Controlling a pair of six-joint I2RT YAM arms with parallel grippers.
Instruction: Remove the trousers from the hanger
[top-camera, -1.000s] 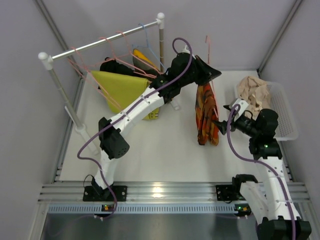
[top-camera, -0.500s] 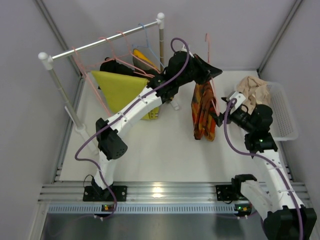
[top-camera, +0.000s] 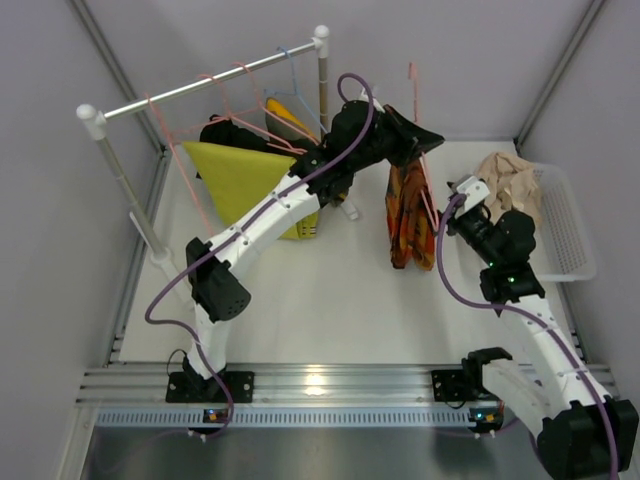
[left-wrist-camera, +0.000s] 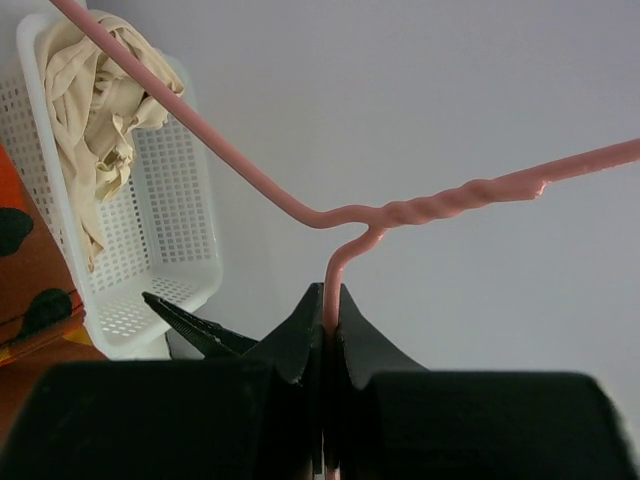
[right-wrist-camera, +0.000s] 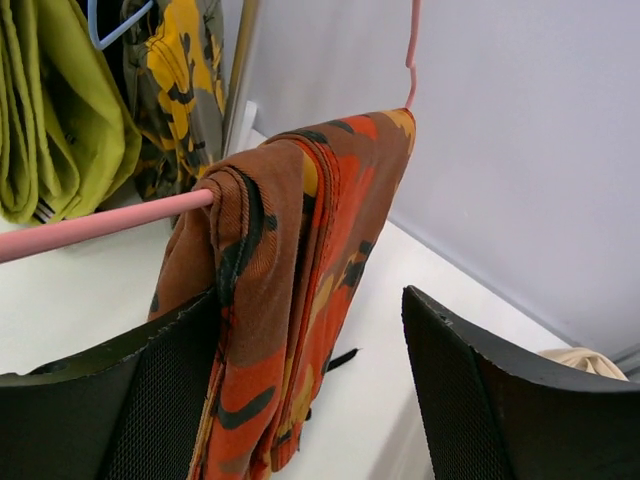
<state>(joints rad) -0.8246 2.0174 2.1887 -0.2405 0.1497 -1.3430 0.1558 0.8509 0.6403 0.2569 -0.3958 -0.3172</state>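
We see the left gripper (left-wrist-camera: 328, 300) raised above the table (top-camera: 320, 300), its fingers pressed together on the wire stem of a pink hanger (left-wrist-camera: 400, 213), just below the twisted neck. The orange trousers (right-wrist-camera: 290, 280) are folded over the hanger's bar and hang down from it, clear of the table. The right gripper (right-wrist-camera: 312, 300) is level with the cloth just under the bar. Its fingers stand wide apart, one on each side of the fold. We cannot tell whether the left finger touches the fabric, and the right finger stands apart from it. The beige trousers (top-camera: 510, 185) lie crumpled in a white basket (top-camera: 570, 230) on the right side of the table. Behind the left arm we see a rack (top-camera: 200, 85) holding more hangers and a yellow-green cloth (top-camera: 245, 180).
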